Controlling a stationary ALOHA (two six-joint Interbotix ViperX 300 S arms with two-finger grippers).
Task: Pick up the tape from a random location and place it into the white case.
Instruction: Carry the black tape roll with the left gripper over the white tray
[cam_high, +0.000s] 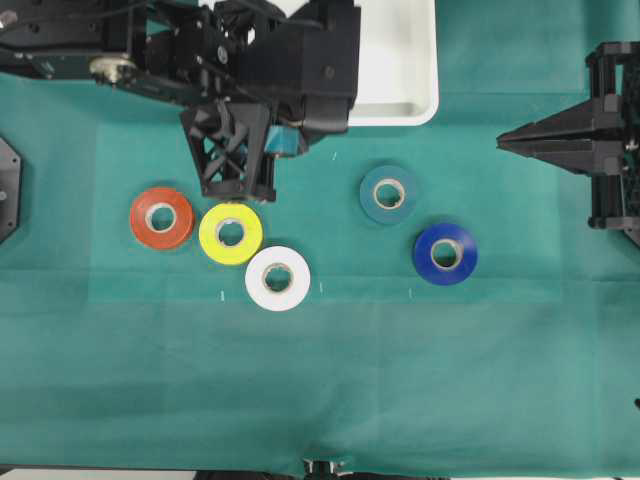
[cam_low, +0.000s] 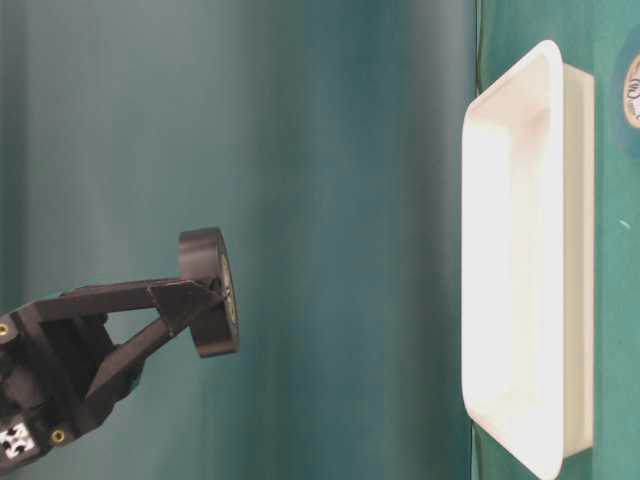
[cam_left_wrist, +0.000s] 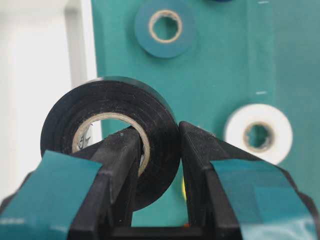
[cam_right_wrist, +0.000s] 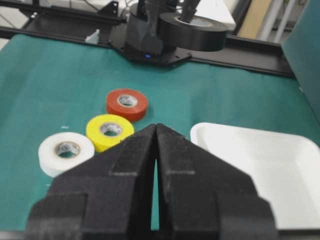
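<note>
Teal cloth-covered table (cam_high: 420, 380) with red roll (cam_high: 161, 217), yellow roll (cam_high: 230, 233), white roll (cam_high: 277, 278), dark teal roll (cam_high: 389, 193), blue roll (cam_high: 445, 253) lying flat. White case (cam_low: 520, 270) at far edge – nothing visible inside. Tape (cam_left_wrist: 112, 130) held aloft, clamped through its core by left gripper (cam_left_wrist: 157, 150), beside the case – right gripper (cam_right_wrist: 156, 137) pinched closed, holding nothing

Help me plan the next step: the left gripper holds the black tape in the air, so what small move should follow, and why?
Probably carry the tape sideways over the white case. The left gripper pinches its wall, lifted clear of the cloth, but the case's floor is still off to one side.
</note>
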